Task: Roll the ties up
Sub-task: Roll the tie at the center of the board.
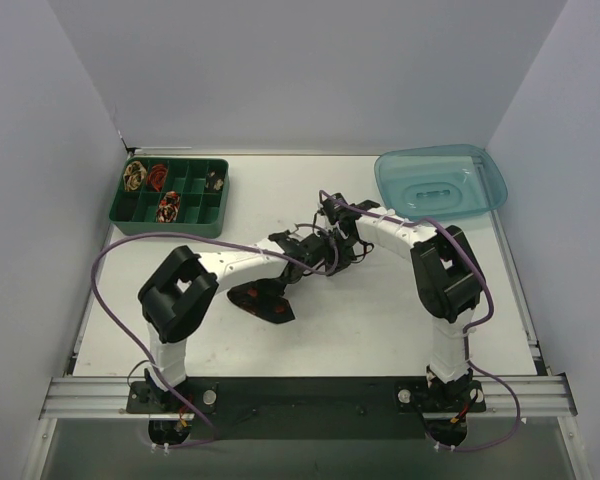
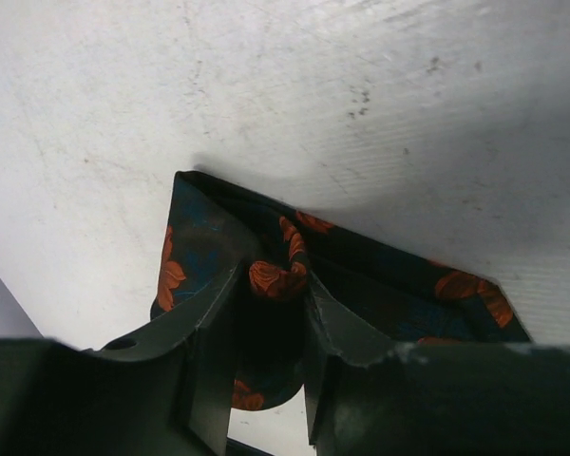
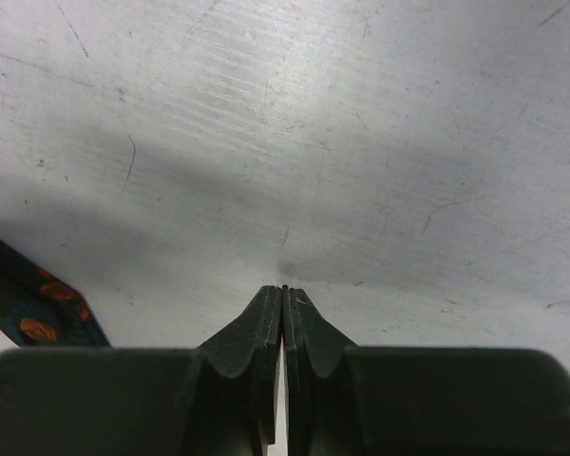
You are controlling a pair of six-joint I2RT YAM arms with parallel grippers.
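A dark navy tie [image 1: 263, 298] with red-orange flowers lies mid-table, its wide end toward the near left. My left gripper [image 1: 313, 246] is shut on a bunched, partly rolled part of this tie [image 2: 408, 294]; in the left wrist view the fabric fills the gap between the fingers [image 2: 334, 323]. My right gripper [image 1: 346, 244] is just to its right, shut and empty [image 3: 283, 290] over bare table, with a strip of the tie [image 3: 33, 306] at its lower left. Small coiled ties [image 1: 134, 176] sit in the green tray.
The green compartment tray [image 1: 172, 228] stands at the back left, with coils in several cells. A translucent blue lid [image 1: 440, 181] lies at the back right. White walls enclose the table. Purple cables [image 1: 105, 262] loop from both arms.
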